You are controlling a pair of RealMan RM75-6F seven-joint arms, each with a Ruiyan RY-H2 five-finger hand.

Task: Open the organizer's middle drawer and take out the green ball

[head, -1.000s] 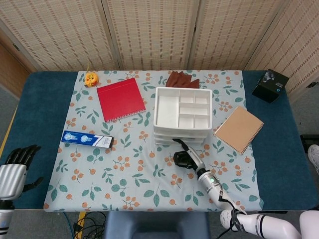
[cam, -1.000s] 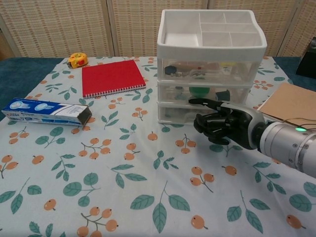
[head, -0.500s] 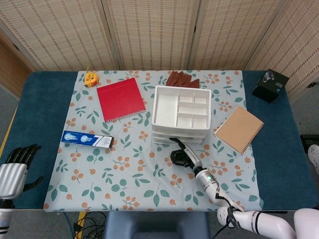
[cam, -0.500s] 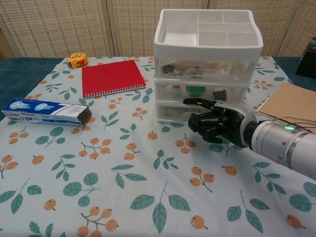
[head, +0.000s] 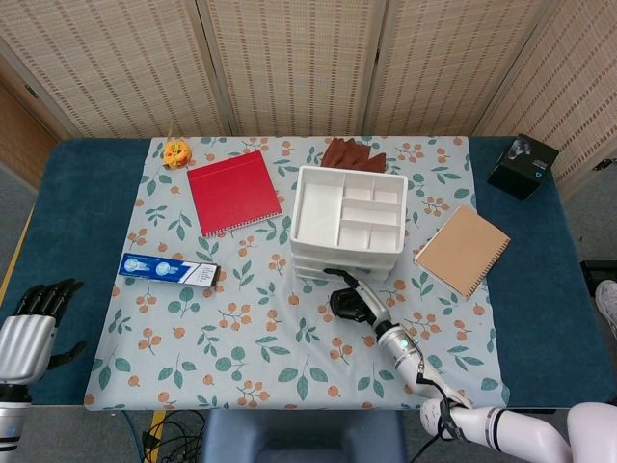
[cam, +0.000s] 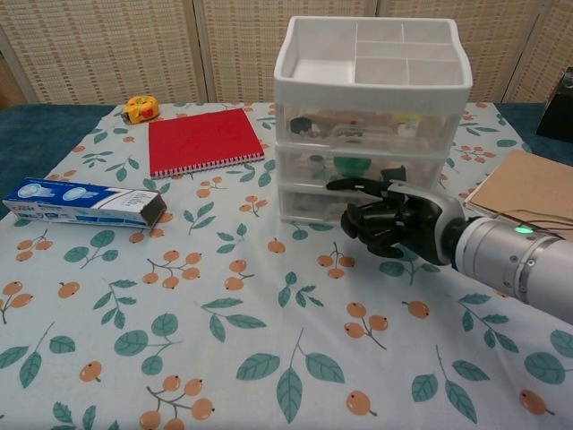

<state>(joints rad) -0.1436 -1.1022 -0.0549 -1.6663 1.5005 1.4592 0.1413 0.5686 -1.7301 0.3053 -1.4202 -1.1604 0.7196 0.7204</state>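
A white three-drawer organizer (cam: 372,116) is standing on a floral cloth (cam: 179,305). Behind its clear middle drawer (cam: 358,166) front, the green ball (cam: 353,165) is showing, near the centre. The right hand (cam: 394,222) is reaching at that drawer's front, fingers curled in with one stretched along the lower edge; whether it is actually gripping the drawer, I cannot tell. The left hand (head: 29,323) is waiting far left of the organizer, off the cloth, fingers apart and holding nothing.

The ball is probably light, smooth and apt to roll, so cupping it from above looks safest. The organizer seems light too and likely to slide when tugged.

Compared with a second ago, the organizer is sitting slightly further left, and the right hand has shifted left with it.
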